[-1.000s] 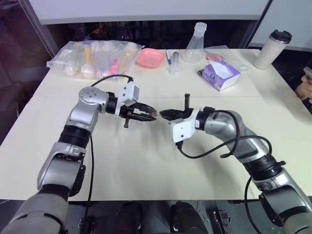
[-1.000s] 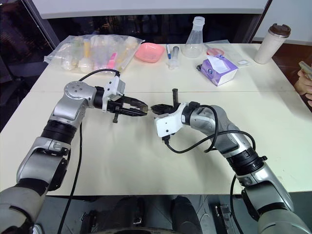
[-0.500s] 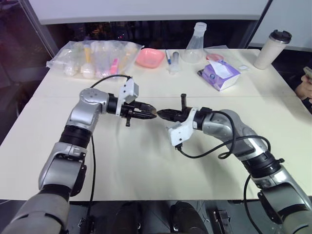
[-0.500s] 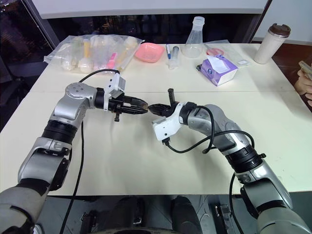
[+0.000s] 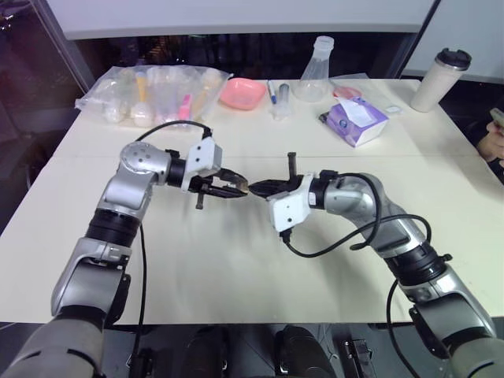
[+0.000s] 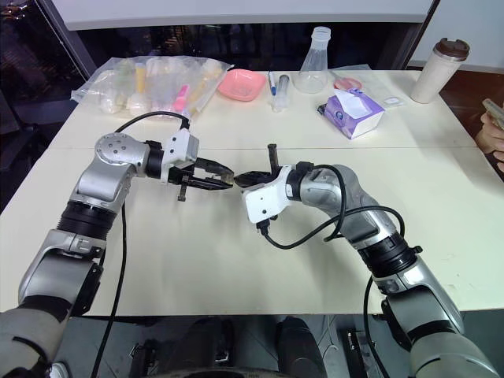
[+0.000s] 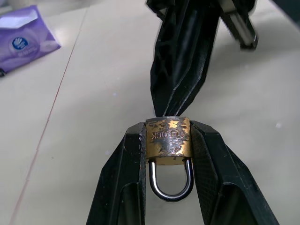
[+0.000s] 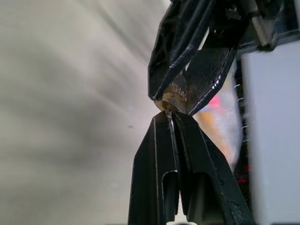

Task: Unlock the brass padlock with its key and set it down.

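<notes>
A cream table (image 5: 236,260) is carrying the work, with a seam running across it behind the arms; dark glazing is lining the room beyond its far edge. Along that far edge a clear bag of pale items (image 5: 153,94), a pink dish (image 5: 242,93), a glass flask (image 5: 315,71), a purple tissue pack (image 5: 356,120) and a lidded tumbler (image 5: 441,79) are standing well apart from the arms.

Above mid-table the left gripper (image 7: 167,140) is pinching the brass padlock (image 7: 168,143) by its two sides, the silvery shackle (image 7: 171,180) pointing back toward the wrist and sitting seated in the body. The right gripper (image 8: 169,117) is pressing its fingers together, its tips meeting the padlock's key end.

A thin metal sliver is showing between the right fingertips in the right wrist view; whether it is the key, and whether it is entering the keyway, cannot be made out. The padlock's lettering is worn and partly legible. At the table's right edge a person's hand (image 5: 494,134) is cut off by the frame.
</notes>
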Controlling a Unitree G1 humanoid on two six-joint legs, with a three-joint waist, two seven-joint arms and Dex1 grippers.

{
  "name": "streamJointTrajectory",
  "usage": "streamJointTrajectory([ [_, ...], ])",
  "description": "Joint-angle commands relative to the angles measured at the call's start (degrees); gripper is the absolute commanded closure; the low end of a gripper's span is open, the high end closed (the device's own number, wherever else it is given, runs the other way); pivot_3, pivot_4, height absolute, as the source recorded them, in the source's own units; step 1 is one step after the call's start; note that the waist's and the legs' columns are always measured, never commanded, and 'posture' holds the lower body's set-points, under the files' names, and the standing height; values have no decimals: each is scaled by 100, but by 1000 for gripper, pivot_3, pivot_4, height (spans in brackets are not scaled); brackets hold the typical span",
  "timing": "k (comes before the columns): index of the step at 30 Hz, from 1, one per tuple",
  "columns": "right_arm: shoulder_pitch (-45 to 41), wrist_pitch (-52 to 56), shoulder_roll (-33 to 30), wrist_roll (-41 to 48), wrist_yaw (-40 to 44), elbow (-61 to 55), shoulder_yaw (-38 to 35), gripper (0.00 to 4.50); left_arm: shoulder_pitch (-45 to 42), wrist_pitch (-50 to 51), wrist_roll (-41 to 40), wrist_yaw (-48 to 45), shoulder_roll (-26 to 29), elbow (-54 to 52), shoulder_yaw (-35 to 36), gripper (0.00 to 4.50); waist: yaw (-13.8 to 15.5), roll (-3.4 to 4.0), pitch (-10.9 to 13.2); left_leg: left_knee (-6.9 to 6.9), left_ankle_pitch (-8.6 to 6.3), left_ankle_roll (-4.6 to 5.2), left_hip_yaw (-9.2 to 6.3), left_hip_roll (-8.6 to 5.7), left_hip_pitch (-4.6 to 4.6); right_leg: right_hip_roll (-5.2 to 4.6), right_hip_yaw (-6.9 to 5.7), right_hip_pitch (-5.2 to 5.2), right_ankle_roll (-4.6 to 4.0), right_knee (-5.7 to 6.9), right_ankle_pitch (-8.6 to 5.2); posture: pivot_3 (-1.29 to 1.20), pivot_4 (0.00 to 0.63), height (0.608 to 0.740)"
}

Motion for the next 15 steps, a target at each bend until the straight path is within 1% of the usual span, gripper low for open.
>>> streamJointTrajectory([
  [1, 16, 860, 96, 597, 545, -505, -26, 4433, -95, -840, 5, 46, -150, -173, -44, 3738, 3, 0, 0, 0, 0, 0, 0, 0, 0, -1, 0, 0, 0, 0, 0, 0, 150, 715],
  [4, 15, 1357, 63, 764, 810, -703, -6, 4433, -156, -1325, 68, 183, -241, -1, -5, 3738, 4, 0, 0, 0, -5, 8, -1, 0, 0, -1, 0, 0, 0, 0, 0, 0, 150, 715],
  [8, -106, 1023, 127, 520, 498, -736, -45, 4433, -207, -1062, -15, 90, -229, 105, 9, 3738, -1, 1, 0, 0, -17, 30, 0, 0, 0, -1, -1, -1, 0, 0, 0, 0, 150, 715],
  [10, -214, 141, -9, -32, -9, -495, 3, 4433, -242, -540, -197, -17, -207, 110, 65, 3738, -4, 0, 0, 0, -18, 31, -1, 0, 0, 1, 0, -2, 0, 0, 0, 0, 150, 715],
  [11, -238, -566, -99, -431, -539, -368, -29, 4433, -322, 62, -390, -141, -167, 145, 122, 3738, -5, 1, 0, 0, -18, 31, 0, 0, 0, 1, 0, -4, 0, 2, 0, 0, 150, 715],
  [13, -237, -1495, -219, -929, -1256, -181, -88, 4433, -426, 804, -654, -351, -114, 182, 213, 3738, -7, 0, 0, 0, -17, 30, 1, -1, -1, 9, -1, -6, 0, 4, 0, 0, 150, 715],
  [15, -104, -2094, -325, -1032, -1574, -65, -145, 4433, -514, 1240, -800, -518, -58, 220, 255, 3738, -6, 0, 0, 0, -16, 29, 2, -2, -1, 9, -1, -7, 1, 5, -1, 0, 150, 715],
])
